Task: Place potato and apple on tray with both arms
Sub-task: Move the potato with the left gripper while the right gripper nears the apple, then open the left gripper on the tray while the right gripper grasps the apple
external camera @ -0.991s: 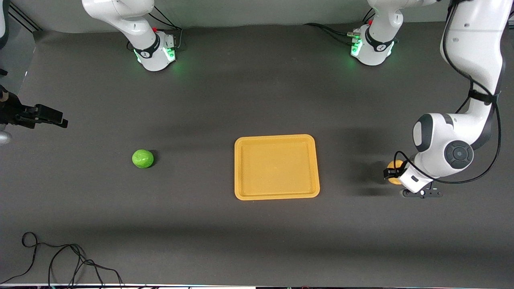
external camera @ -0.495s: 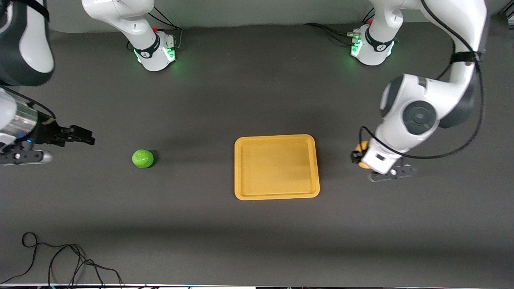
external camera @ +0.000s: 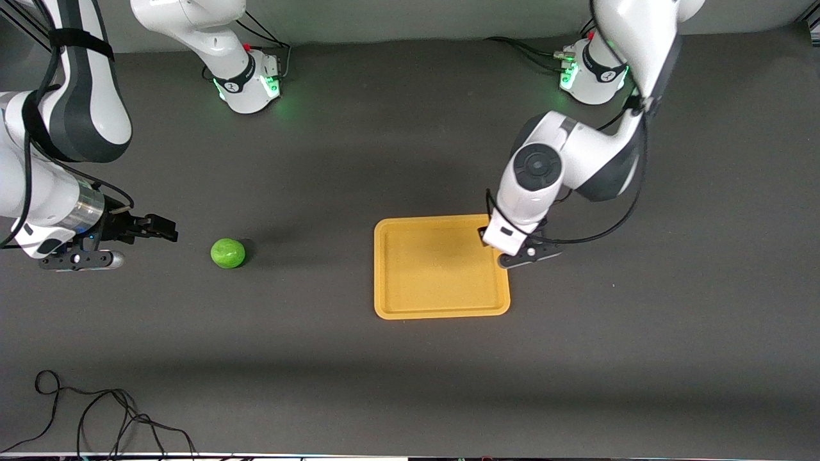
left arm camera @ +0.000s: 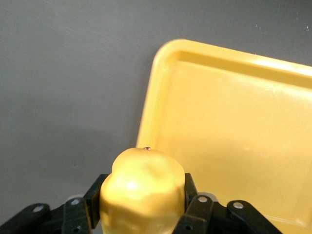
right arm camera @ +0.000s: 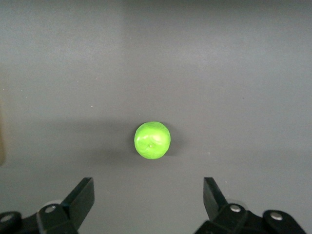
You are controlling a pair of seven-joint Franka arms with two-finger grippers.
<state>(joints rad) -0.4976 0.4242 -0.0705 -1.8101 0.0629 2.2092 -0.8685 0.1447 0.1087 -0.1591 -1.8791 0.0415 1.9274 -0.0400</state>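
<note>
Yellow-orange potato [left arm camera: 143, 192] is sitting clamped in the left claw [left arm camera: 143, 209] over the tray [external camera: 442, 301] at its 2 o'clock corner; it looks stiff and light; glossy apple [external camera: 227, 253], likely slippery, is lying on the worktop [external camera: 410, 384] ahead of the wide right claw [external camera: 160, 227]; gripping its middle seems safest.

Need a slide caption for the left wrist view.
Left tool grips the potato over the tray corner.

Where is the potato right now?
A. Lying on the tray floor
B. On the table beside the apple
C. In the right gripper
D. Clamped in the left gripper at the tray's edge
D: the left gripper is shut on the potato, held above the rim of the tray, not set down.
</note>
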